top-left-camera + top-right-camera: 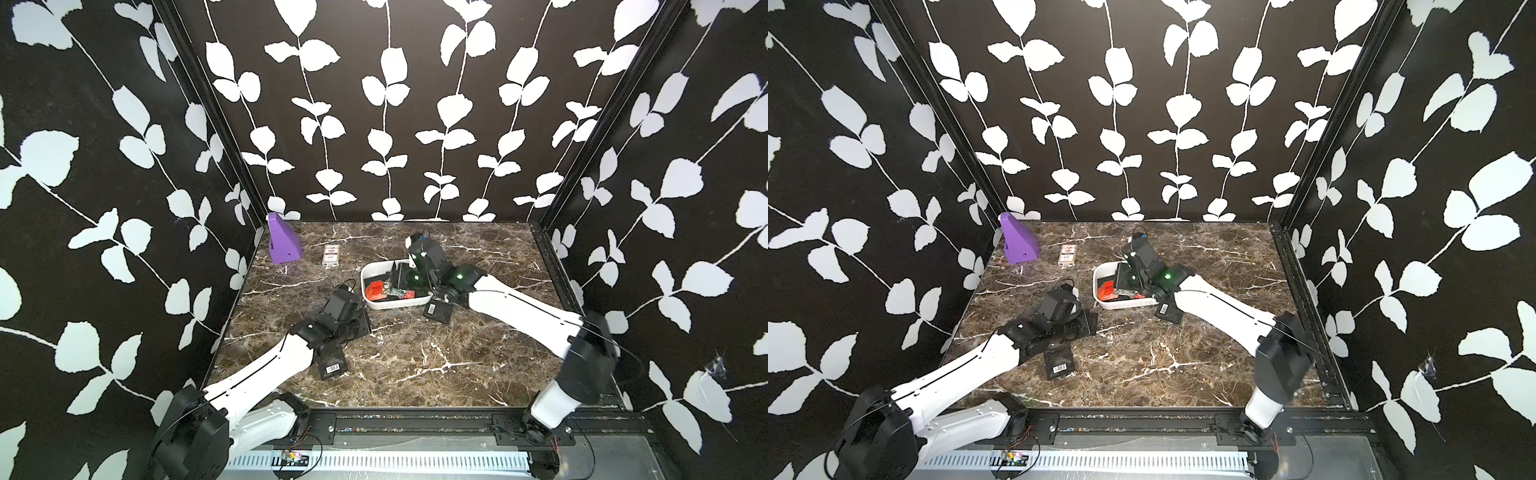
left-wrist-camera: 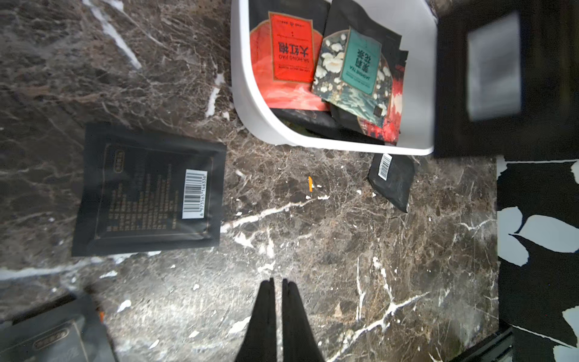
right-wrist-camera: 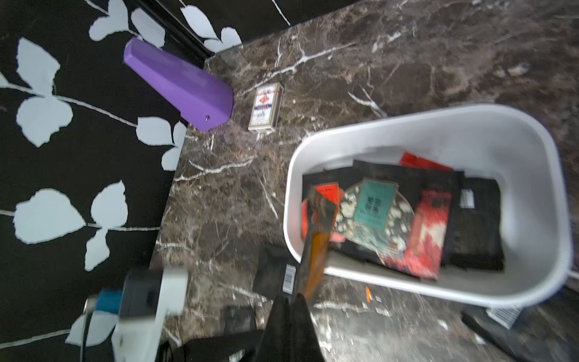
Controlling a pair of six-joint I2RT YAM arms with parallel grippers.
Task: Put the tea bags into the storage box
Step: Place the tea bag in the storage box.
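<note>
Over the box [image 3: 438, 125] rim, R gripper [image 3: 289, 299] pinches an orange-ish tea bag [image 3: 316, 250] edge-on; L gripper [image 2: 278, 282] clenched, empty, above the table [image 2: 313, 250] near a black tea bag [image 2: 147, 191].

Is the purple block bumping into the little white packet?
Apart. The right wrist view shows a clear gap between the purple block and the white packet.
</note>
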